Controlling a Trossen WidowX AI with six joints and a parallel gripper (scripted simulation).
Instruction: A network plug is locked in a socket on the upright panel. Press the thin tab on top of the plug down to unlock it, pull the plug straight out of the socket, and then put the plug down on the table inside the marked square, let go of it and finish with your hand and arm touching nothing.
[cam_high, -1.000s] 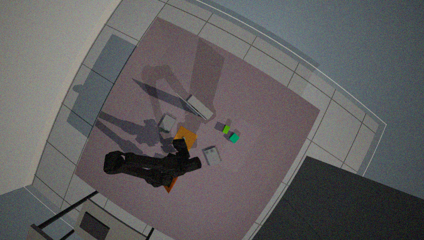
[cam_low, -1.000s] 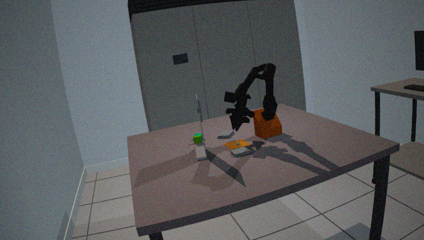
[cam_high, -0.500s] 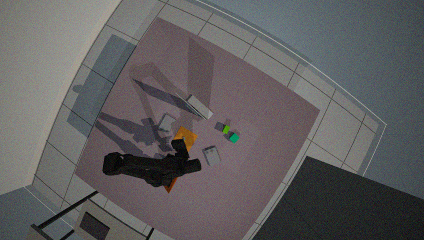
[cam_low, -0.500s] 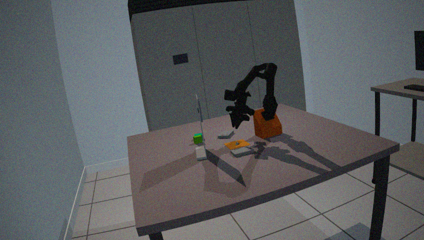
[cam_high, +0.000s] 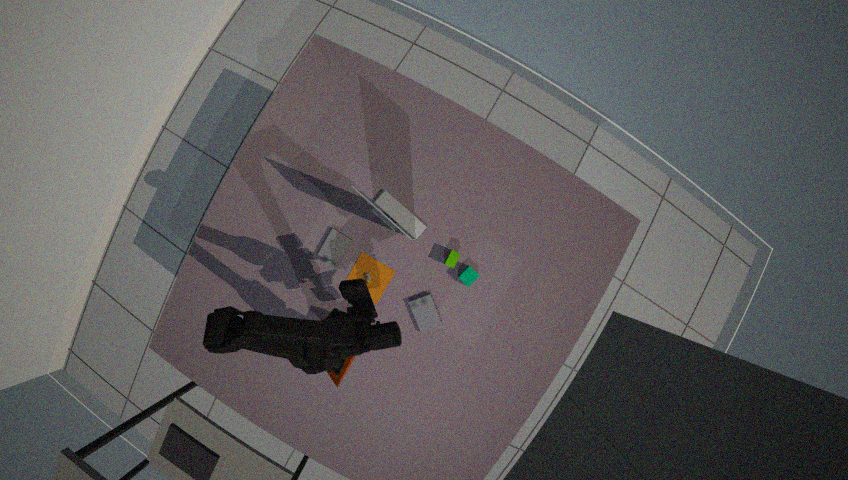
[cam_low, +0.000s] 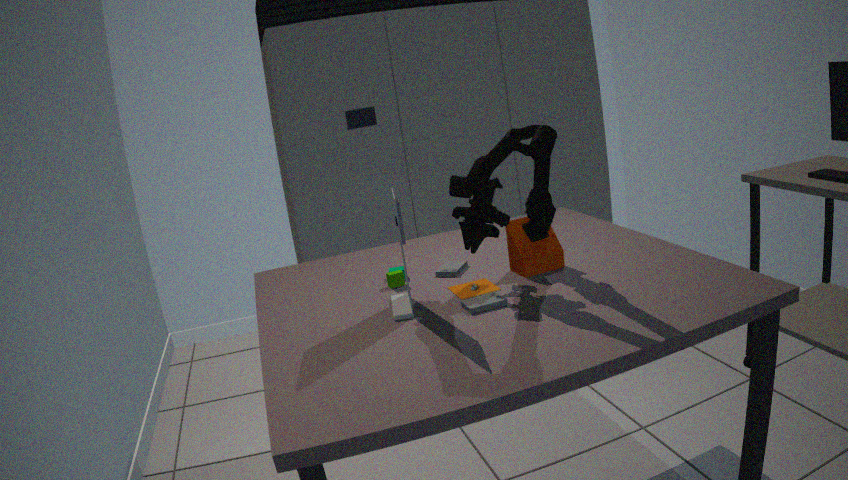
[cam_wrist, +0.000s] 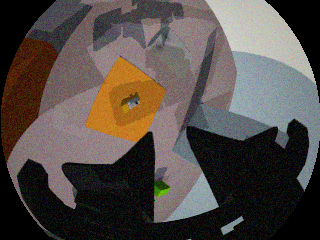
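The plug (cam_high: 367, 277) (cam_low: 474, 287) (cam_wrist: 132, 103), small and grey with a bit of yellow in the wrist view, lies near the middle of the orange marked square (cam_high: 382, 286) (cam_low: 489, 285) (cam_wrist: 102, 117) on the table. My gripper (cam_low: 471, 249) (cam_wrist: 169, 133) is open and empty, with a gap between its dark fingertips. It hangs in the air above the table, clear of the plug. In the top view the arm hides the fingertips. The upright panel (cam_low: 400, 237) (cam_wrist: 225, 120) stands apart from the plug; its socket is too small to make out.
A grey box (cam_high: 336, 245) (cam_low: 484, 303) sits close beside the square, another grey box (cam_high: 423, 312) (cam_low: 452, 271) on its other side. A green cube (cam_high: 452, 258) (cam_low: 395, 279) (cam_wrist: 161, 188) and a teal block (cam_high: 468, 275) stand near the panel. The arm's base block (cam_low: 535, 249) is orange.
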